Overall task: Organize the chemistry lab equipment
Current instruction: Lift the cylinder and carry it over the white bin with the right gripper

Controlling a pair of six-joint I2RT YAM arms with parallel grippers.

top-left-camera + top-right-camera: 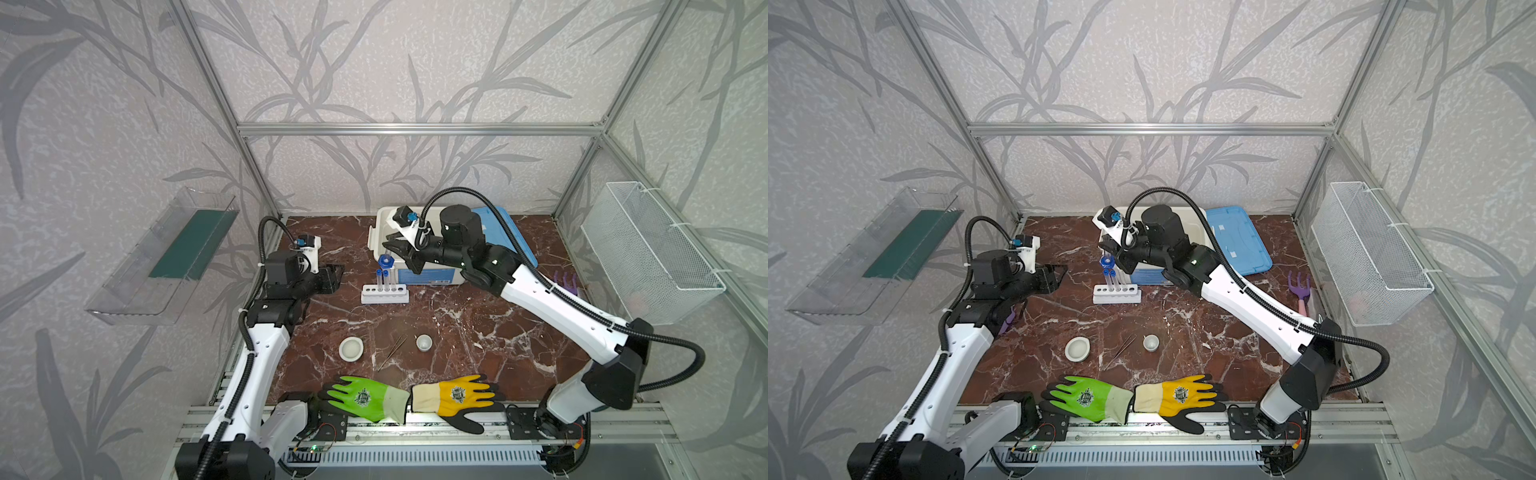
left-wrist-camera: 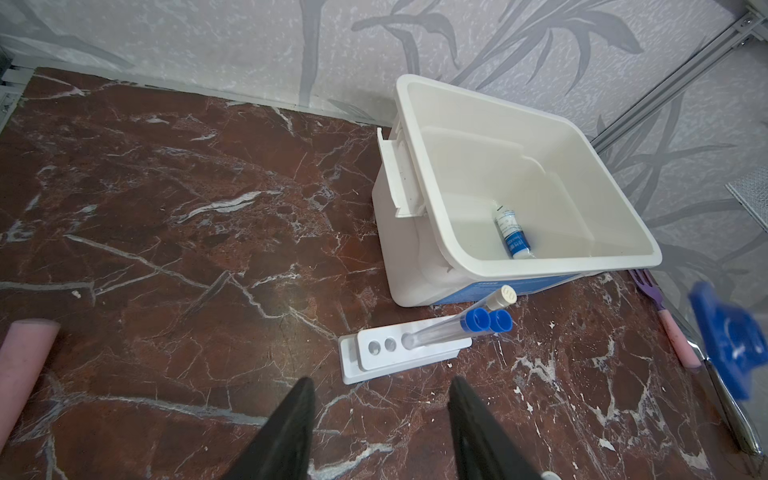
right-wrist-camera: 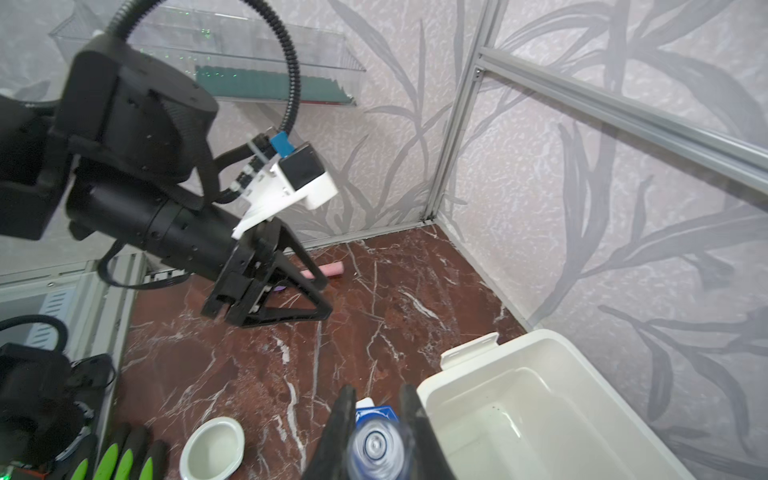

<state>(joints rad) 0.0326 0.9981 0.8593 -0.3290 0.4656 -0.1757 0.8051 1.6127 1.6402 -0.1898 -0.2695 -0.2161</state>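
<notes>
On the left, left gripper [image 2: 380, 419]: jaws apart with nothing between them, off the table, well left of the rack.
Centre, white six-hole rack [image 1: 384, 296]: three capped test tubes [image 2: 449, 328] stand in it, so you have holes to spare.
Right of that, right gripper [image 3: 377, 399]: clamped on the blue-based clear cylinder [image 3: 374, 446], which hangs in the air just beside the white tub [image 2: 561, 268].
Handling: it looks light, stiff and smooth. Gripped by the barrel it may swivel toward its base, so take it low.
Views: the right wrist view shows you the clamp. Only the left wrist view shows the small blue-labelled bottle [image 2: 513, 237] lying in the tub.
</notes>
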